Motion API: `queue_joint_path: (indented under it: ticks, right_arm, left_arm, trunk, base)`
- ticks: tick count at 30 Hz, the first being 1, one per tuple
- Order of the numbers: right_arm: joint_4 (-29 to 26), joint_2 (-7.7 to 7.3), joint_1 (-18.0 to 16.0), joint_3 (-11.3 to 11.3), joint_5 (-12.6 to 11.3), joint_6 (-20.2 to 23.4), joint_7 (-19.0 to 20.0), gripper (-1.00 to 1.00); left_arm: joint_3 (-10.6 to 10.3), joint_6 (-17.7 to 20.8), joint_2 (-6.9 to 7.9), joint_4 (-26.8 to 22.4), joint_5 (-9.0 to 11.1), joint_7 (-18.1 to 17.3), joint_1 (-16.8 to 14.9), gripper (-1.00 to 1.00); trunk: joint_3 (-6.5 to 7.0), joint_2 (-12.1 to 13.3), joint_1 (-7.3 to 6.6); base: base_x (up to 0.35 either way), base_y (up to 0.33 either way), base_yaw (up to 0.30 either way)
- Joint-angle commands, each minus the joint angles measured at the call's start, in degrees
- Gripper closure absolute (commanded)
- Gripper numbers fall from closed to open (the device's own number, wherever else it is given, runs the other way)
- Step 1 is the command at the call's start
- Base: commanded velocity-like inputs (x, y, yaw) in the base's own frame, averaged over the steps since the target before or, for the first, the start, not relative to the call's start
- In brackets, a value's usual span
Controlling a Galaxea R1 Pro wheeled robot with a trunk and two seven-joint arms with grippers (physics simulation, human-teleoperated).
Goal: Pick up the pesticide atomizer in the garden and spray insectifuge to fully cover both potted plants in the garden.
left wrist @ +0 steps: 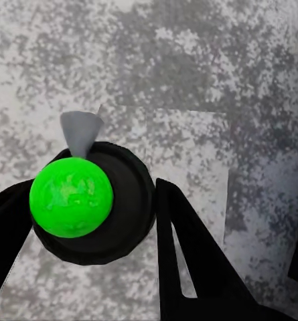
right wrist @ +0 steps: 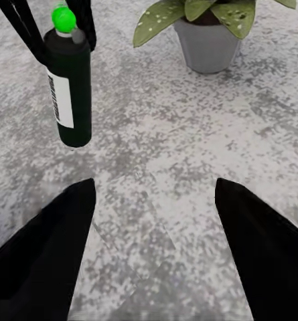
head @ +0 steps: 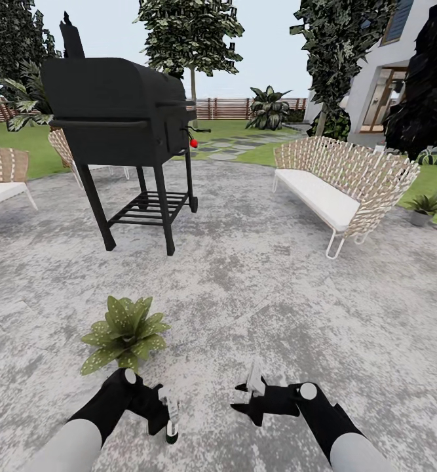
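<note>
Dark green and slim, the atomizer (right wrist: 69,87) is seen in the right wrist view hanging upright above the grey paving (head: 257,288), clamped near its top between the left gripper's (left wrist: 88,221) two black fingers (right wrist: 28,30). A white label (right wrist: 60,100) with dark print runs down its side; the writing is too small to be read. A bright green round cap (left wrist: 71,196) tops the bottle, with a pale grey nozzle (left wrist: 82,130) jutting from beside it, as shown from above in the left wrist view. In the head view the bottle (head: 171,419) is held low, just ahead of the robot.

The right gripper (head: 254,387) is spread wide with nothing between its fingers (right wrist: 48,261).

One potted plant (head: 125,333), a low rosette of pointed, speckled olive leaves, stands on the paving just beyond the left gripper; its grey pot (right wrist: 207,45) is seen in the right wrist view. A black grill (head: 123,124) and a wicker sofa (head: 339,190) stand farther back.
</note>
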Motion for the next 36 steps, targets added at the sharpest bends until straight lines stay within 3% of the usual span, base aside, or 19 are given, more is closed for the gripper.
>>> queue_joint_path:
  ticks: [1, 3, 7, 10, 13, 16, 20, 36]
  right_arm:
    - [-0.09, 0.08, -0.03, -0.48, 0.56, -0.18, 0.41, 1.0]
    - [-0.16, 0.08, -0.04, -0.48, 0.6, -0.12, 0.53, 1.0]
    - [-1.05, 0.2, -0.21, -0.22, 0.55, -0.1, 0.71, 1.0]
    - [-1.26, 1.34, -0.36, 0.56, 0.6, -0.01, 0.69, 1.0]
    - [-1.34, 1.88, -0.38, 1.4, 0.61, 1.59, 0.97, 1.0]
    - [-2.32, 2.07, -0.46, 1.55, 0.58, 3.66, 4.38, 1.0]
    - [-4.33, 2.15, -0.47, 1.55, 0.53, 4.83, 5.79, 1.0]
    - [-4.61, 2.41, -0.48, 1.54, 0.44, 5.0, 5.93, 1.0]
  left_arm:
    - [-0.22, 0.31, -0.39, -0.13, -0.36, -0.37, -0.02, 1.0]
    - [-1.49, 0.34, -0.73, -0.67, -0.32, -0.38, -0.02, 1.0]
    - [-2.08, 0.27, -1.69, -1.13, -0.33, -0.39, -0.02, 1.0]
    - [-2.37, 0.29, -3.03, -1.23, -0.39, -0.35, -0.02, 1.0]
    - [-4.35, 0.41, -3.83, -1.32, -0.38, -0.3, -0.02, 1.0]
    - [-5.52, 0.51, -4.03, -1.35, -0.38, -0.22, -0.09, 1.0]
    - [-5.73, 0.52, -4.13, -1.36, -0.32, -0.27, -0.65, 1.0]
    - [-5.76, 0.6, -7.5, -1.36, -0.38, -0.13, -0.82, 1.0]
  trunk:
    - [-0.05, -0.02, -0.01]
    - [-0.05, -0.02, -0.01]
    - [-0.05, -0.02, -0.01]
    - [-0.05, -0.02, -0.01]
    - [-0.05, -0.02, -0.01]
    - [-0.05, -0.02, -0.01]
    - [-0.05, -0.02, -0.01]
    - [-0.05, -0.02, -0.01]
  base:
    - [0.0, 0.0, 0.0]
    - [0.0, 0.0, 0.0]
    - [0.0, 0.0, 0.0]
    - [0.0, 0.0, 0.0]
    - [0.0, 0.0, 0.0]
    - [0.0, 0.0, 0.0]
    - [0.0, 0.0, 0.0]
    - [0.0, 0.0, 0.0]
